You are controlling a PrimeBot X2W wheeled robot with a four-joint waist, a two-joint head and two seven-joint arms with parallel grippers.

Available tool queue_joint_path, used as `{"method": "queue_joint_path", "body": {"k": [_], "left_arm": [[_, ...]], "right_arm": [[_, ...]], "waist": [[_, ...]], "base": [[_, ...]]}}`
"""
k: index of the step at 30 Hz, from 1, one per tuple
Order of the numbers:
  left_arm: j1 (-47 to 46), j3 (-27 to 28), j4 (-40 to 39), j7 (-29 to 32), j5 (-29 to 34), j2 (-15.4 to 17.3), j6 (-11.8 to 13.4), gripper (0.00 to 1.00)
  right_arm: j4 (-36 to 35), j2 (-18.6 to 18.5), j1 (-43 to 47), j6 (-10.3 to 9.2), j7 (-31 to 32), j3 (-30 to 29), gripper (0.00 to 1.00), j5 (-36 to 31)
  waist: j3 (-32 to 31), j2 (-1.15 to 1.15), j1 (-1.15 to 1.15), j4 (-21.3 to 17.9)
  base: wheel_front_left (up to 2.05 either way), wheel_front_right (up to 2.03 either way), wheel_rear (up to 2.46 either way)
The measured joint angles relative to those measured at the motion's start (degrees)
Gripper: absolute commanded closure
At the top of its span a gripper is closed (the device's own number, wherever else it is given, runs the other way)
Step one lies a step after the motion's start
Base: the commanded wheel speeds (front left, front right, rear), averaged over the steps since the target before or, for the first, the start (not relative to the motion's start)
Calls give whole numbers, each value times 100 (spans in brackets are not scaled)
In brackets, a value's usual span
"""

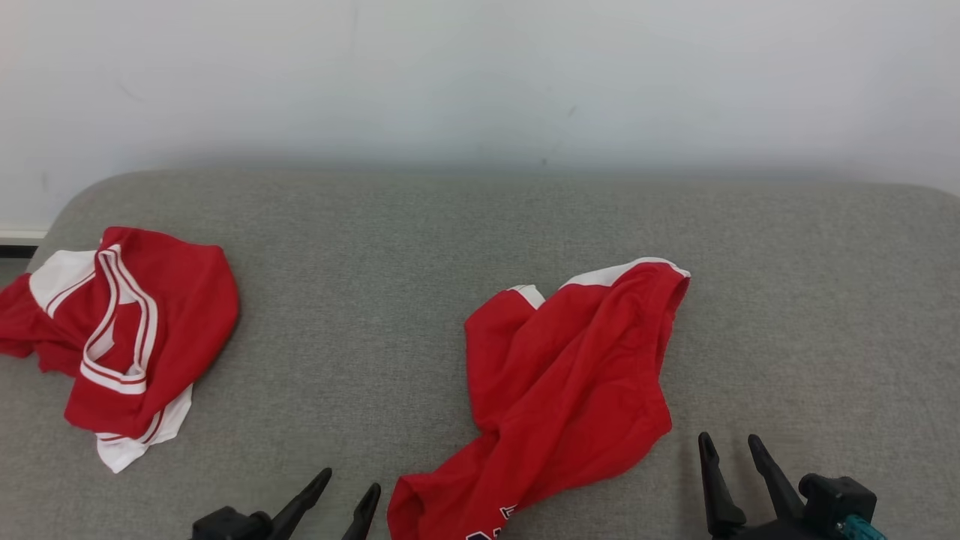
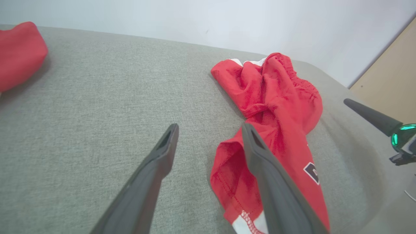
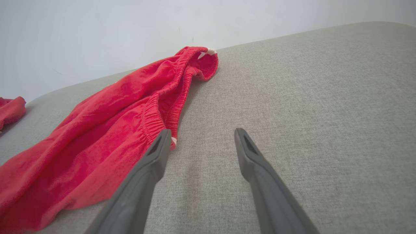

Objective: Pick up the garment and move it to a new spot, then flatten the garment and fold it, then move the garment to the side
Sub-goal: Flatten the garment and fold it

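Observation:
A crumpled red garment (image 1: 562, 375) with white trim lies in the middle of the grey cushioned surface (image 1: 420, 247), stretching from the centre down to the near edge. My left gripper (image 1: 351, 484) is open just to the left of its near end, with nothing between the fingers. In the left wrist view the garment (image 2: 276, 107) lies to the right, its near hem beside the right finger (image 2: 260, 156). My right gripper (image 1: 729, 444) stands open just right of the garment, empty. In the right wrist view the garment (image 3: 107, 136) lies to the left, its elastic waistband beside the left finger (image 3: 156, 156).
A second red and white garment (image 1: 124, 330) lies bunched at the far left of the grey surface. A white wall (image 1: 480, 75) rises behind. A tan panel (image 2: 390, 81) stands beyond the surface's right end. The right part of the surface (image 1: 825, 315) is bare.

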Motion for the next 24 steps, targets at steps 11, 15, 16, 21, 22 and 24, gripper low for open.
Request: {"method": "queue_joint_path", "body": {"k": [11, 15, 16, 21, 22, 24], "left_arm": [[-697, -625, 1125, -3, 627, -174, -120, 0], [-932, -771, 1433, -11, 646, -276, -124, 0], [-988, -820, 1500, -12, 651, -305, -131, 0], [-1195, -1087, 1705, -16, 617, -371, -154, 21], [-1222, -1125, 1709, -16, 588, -375, -160, 63], [-1285, -1146, 1606, -16, 546, -372, -162, 100]], "right_arm": [[-35, 30, -132, 0, 0, -47, 0, -38], [-44, 59, -180, 0, 0, -53, 0, -43], [-45, 60, -191, 0, 0, -49, 0, -44], [-46, 64, -225, 0, 0, -59, 0, -44], [-51, 62, -233, 0, 0, -67, 0, -45], [-65, 59, -251, 0, 0, -81, 0, -45]], "waist": [[264, 0, 0, -286], [350, 0, 0, -371], [367, 0, 0, -390], [420, 0, 0, -468], [425, 0, 0, -479], [434, 0, 0, -488]], "base": [[0, 0, 0], [0, 0, 0], [0, 0, 0], [0, 0, 0], [0, 0, 0], [0, 0, 0]]}}
